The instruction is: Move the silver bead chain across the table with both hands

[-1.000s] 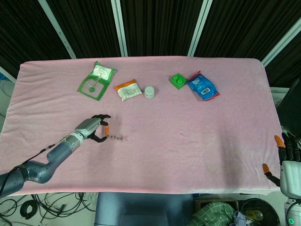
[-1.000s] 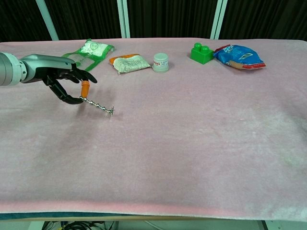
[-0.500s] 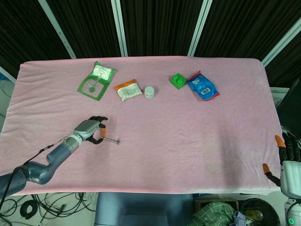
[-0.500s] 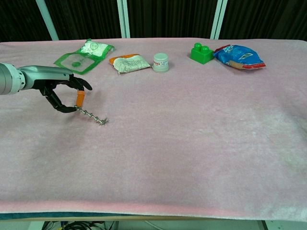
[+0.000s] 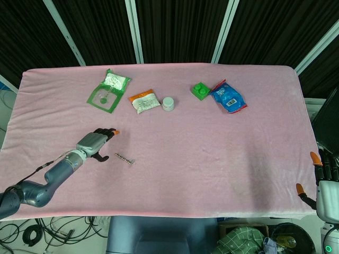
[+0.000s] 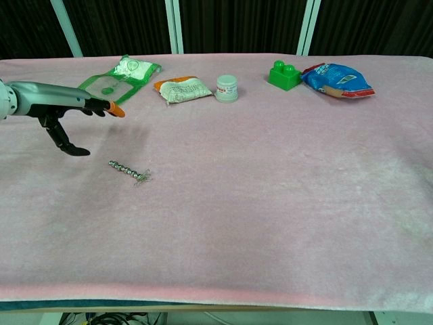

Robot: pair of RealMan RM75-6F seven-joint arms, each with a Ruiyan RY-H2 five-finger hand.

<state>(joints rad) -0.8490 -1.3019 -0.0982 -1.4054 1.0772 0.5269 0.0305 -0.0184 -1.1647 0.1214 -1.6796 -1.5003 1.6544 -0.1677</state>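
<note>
Grey metal left hand (image 5: 94,144) hovers with fingers spread, holding nothing, just left of the short silver bead chain (image 5: 125,159) lying on the pink cloth-covered counter (image 5: 212,143). Far right, the white right hand (image 5: 324,182) hangs off the counter edge, fingers spread, empty.

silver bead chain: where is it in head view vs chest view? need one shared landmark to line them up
Head view: silver bead chain lies on the pink cloth, lower left, just right of the open left hand, not touching it.
Chest view: the chain lies left of centre, below and right of that hand.
Shared landmark: the small white jar, up and to the right of the chain in both.
</note>
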